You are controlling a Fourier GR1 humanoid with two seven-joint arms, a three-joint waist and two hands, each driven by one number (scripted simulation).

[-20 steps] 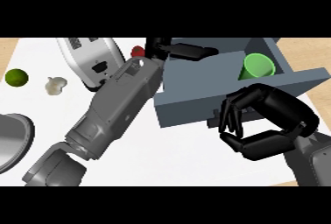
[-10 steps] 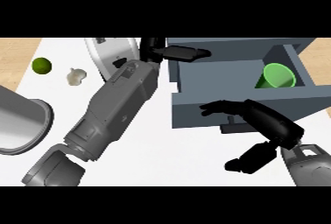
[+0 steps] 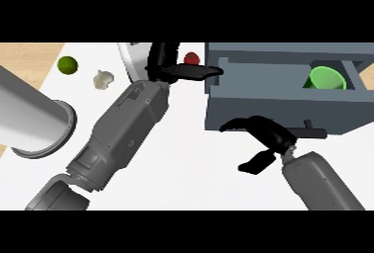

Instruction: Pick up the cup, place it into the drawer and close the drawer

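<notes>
The green cup [image 3: 326, 79] is already lying inside the open grey drawer [image 3: 263, 94], tucked into its right-hand end against the far corner, its rim tipped toward the viewer. That leaves only the closing, as far as I can judge.

To close it well, the right hand [image 3: 264, 136] should be pressing flat and square on the drawer's front panel, near the dark handle [image 3: 310, 131], and pushing straight toward twelve o'clock so the box is sliding in without skewing. A push off to one side would likely be twisting it on its runners. Keeping the thumb clear of the handle would avoid snagging.

From the cup, the right hand is sitting at roughly seven o'clock, well apart, on the other side of the front wall. Its fingers are spread and relaxed, holding nothing, with the fingertips reaching just up to the lower left of the front panel; whether they are touching it I cannot tell.

The left hand [image 3: 171, 69] is resting at about nine o'clock from the cup, beside the drawer's left wall, fingers straight and holding nothing. A red item [image 3: 192, 58] is peeking out just behind it.
</notes>
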